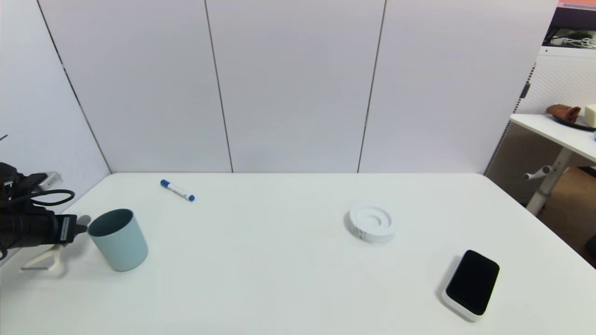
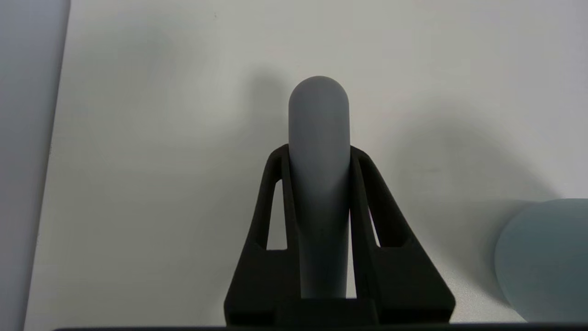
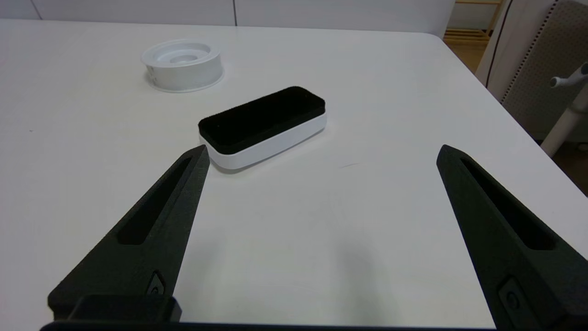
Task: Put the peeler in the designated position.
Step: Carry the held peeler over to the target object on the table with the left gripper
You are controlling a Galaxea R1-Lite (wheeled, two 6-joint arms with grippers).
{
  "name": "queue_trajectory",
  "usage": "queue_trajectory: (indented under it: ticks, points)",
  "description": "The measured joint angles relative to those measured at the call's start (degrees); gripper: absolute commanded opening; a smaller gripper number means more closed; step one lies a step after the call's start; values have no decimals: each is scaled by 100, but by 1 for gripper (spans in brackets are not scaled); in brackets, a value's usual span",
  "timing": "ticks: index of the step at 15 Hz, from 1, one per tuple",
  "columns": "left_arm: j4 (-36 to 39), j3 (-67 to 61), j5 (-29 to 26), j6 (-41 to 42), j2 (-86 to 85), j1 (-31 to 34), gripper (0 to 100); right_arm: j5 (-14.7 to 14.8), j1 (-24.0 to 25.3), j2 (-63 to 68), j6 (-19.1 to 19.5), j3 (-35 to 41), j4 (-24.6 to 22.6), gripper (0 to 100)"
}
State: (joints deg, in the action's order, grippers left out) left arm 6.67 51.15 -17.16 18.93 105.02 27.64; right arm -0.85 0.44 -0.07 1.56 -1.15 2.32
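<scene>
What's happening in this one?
The left gripper, at the table's far left edge, is shut on the grey handle of the peeler; the cream forked head hangs down close to the tabletop, beside a pale teal cup. The right gripper is open and idle near a black-topped eraser. A white ring disc and a blue-capped marker lie untouched.

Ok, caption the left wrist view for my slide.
Left gripper shut on the peeler by its grey handle, beside the teal cup.
</scene>
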Motion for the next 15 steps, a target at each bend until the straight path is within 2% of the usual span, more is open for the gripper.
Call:
queue_trajectory:
  ticks: [2,12,13,15]
  points:
    - [201,0,-55,13,93,0,0,0,0,0,-2,0,-1,100]
    - [256,61,-140,210,176,-16,0,1,-2,0,-2,0,-1,100]
    - [247,83,-144,212,140,-18,100,0,-2,0,0,0,0,100]
    - [221,72,-163,207,101,-33,100,0,-2,0,0,0,0,100]
